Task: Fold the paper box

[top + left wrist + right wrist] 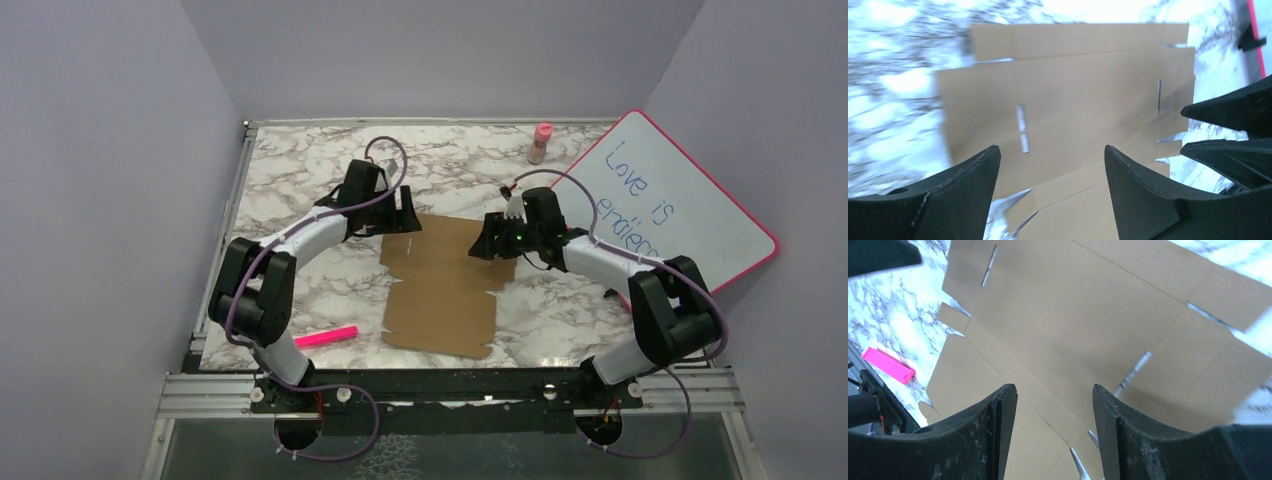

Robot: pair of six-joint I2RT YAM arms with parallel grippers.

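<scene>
Two end effectors are hovering over the far end of the box, and neither is holding anything. The left end effector [1052,152] is gaping wide, with only bare cardboard showing between its jaws. The right end effector [1053,390] is standing partly open, its gap likewise showing nothing but cardboard below. From above, the left one is sitting at about 11 o'clock on the box [445,290] and the right one at about 1 o'clock. Neither is touching the sheet.

The box is lying flat in the middle of the counter [300,200], its long axis running from 12 to 6 o'clock. Every panel, flap and tab appears to be lying level, with slits showing and no wall raised. I am judging the folding as not yet begun: creasing, raising the sides and tucking the tabs are all waiting to be done.

Around it, a pink marker [325,337] is lying at 8 o'clock, clear of the sheet. A pink bottle [541,142] is standing at 1 o'clock near the far edge. A whiteboard [670,200] is sitting at 2 o'clock. None of them is touching the box. Nothing seems to be blocking the fold, though the whiteboard is crowding the space out at 3 o'clock.
</scene>
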